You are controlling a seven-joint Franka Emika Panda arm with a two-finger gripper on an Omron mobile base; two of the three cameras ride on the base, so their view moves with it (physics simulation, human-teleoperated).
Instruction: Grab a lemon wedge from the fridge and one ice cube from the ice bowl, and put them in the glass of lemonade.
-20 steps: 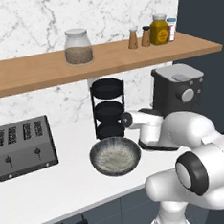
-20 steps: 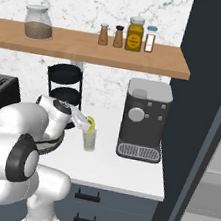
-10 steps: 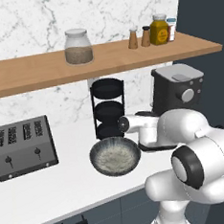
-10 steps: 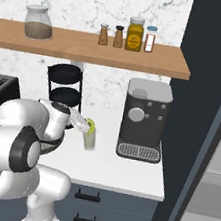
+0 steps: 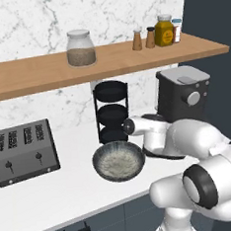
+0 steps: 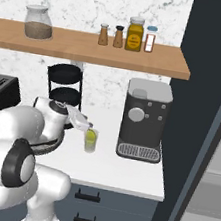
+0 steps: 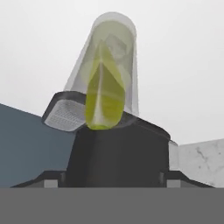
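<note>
The glass of lemonade (image 6: 91, 141) stands on the white counter just left of the coffee machine. My gripper (image 6: 85, 126) hangs right over its rim. In the hand view I look down into the glass (image 7: 109, 65), where a yellow-green lemon wedge (image 7: 104, 92) lies in the liquid, free of my fingers. The gripper is open and holds nothing. The ice bowl (image 5: 96, 164), dark speckled rim and pale inside, sits on the counter left of my arm. At the right stands the dark grey fridge (image 6: 202, 122).
A black coffee machine (image 6: 144, 120) stands right of the glass. Behind the bowl is a black three-tier rack (image 5: 112, 113), and a toaster (image 5: 22, 151) sits at the left. A wooden shelf (image 6: 92, 49) with a jar and spice bottles runs overhead.
The fingers were shut on the lemon wedge over the glass; they have now parted and the wedge lies inside the glass. The arm has barely moved.
</note>
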